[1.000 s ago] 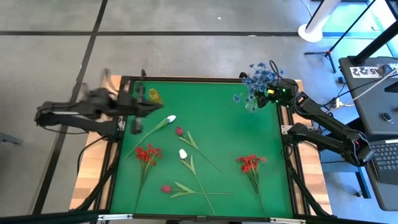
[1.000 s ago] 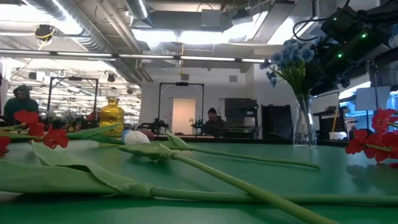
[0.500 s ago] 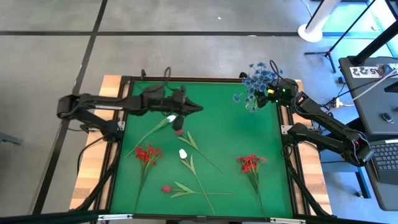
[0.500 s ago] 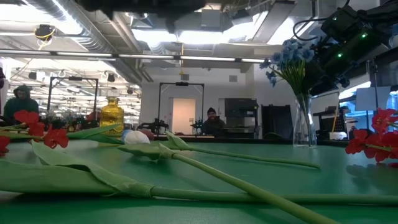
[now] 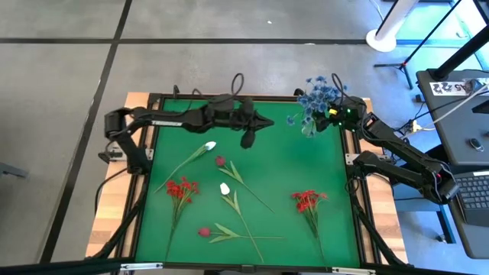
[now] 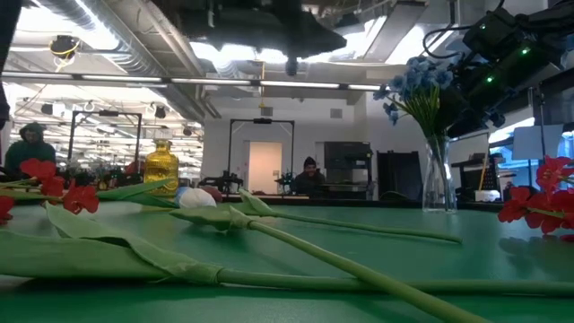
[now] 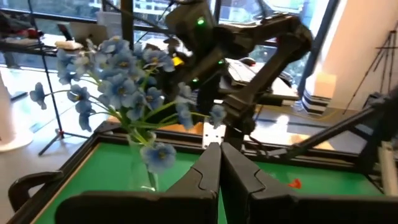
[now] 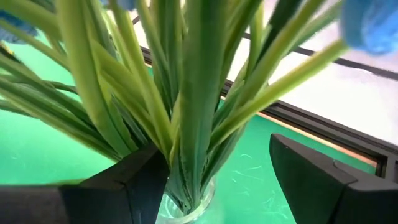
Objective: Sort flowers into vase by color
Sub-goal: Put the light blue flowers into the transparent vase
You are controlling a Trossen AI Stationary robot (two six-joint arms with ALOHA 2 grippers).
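Flowers on green mat, blue bunch already in the glass vase.

Nearest you along the front edge lie a dark red-pink bud on a leafy stem (image 5: pixel 205 231) and, off to the right, a red cluster stem (image 5: pixel 308 202); another red cluster stem (image 5: pixel 181 188) lies at the left, with a white tulip bud (image 5: pixel 225 188) between them. Farther back you see a second dark red-pink bud (image 5: pixel 220 161) and a second white tulip (image 5: pixel 209 145). Beyond those, your left gripper (image 5: pixel 247 140) hangs above the mat (image 5: pixel 283 164) with its fingers pressed together, holding nothing. At the far right corner, your right gripper (image 5: pixel 322 118) has its fingers spread on either side of the clear glass vase (image 6: pixel 437 175), which holds the blue flowers (image 5: pixel 315 98).
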